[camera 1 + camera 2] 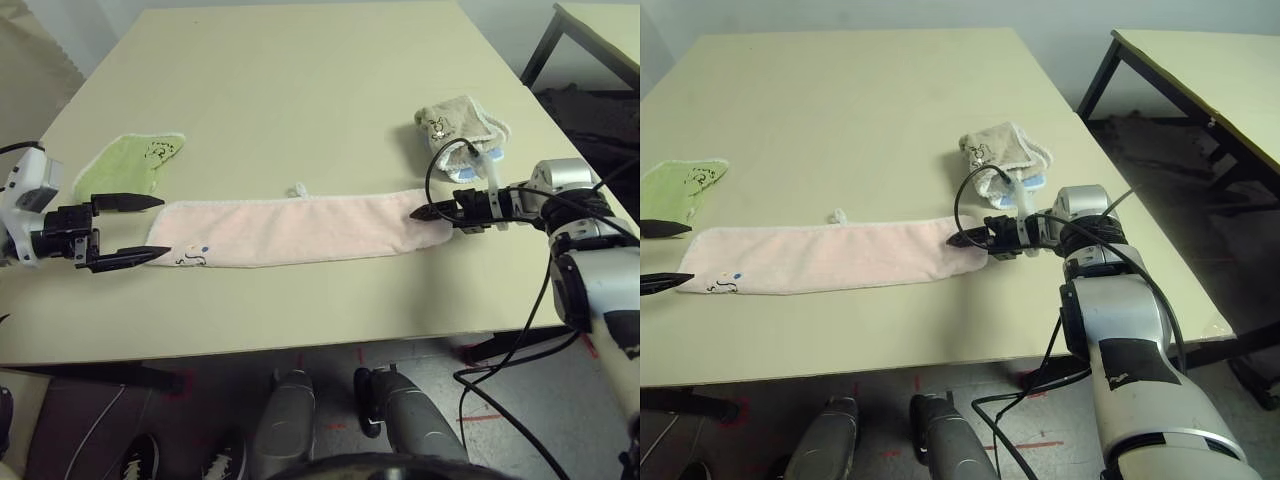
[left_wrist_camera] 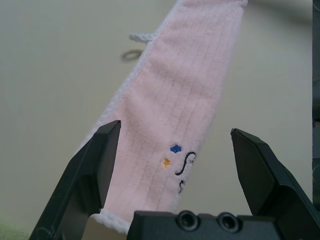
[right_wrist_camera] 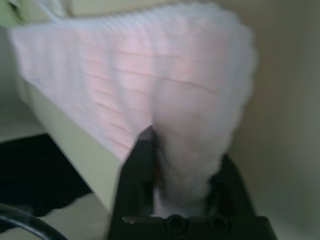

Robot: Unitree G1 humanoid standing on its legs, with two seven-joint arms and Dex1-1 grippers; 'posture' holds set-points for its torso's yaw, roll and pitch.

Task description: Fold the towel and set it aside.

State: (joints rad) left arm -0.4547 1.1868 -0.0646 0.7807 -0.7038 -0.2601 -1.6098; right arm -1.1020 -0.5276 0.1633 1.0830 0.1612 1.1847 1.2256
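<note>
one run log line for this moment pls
towel: pale pink terry towel folded into long strip, flat on table | right claw: closing on towel's end | left claw: open, astride other end, not gripping

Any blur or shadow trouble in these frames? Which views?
Right wrist view: soft and smeared, the towel fuzzy where the right gripper is closing around its end. Left wrist view: sharp on the print and the left gripper, background table defocused, faint shadow beside the towel's loop. Eye views: even light, no glare, soft shadows.
</note>
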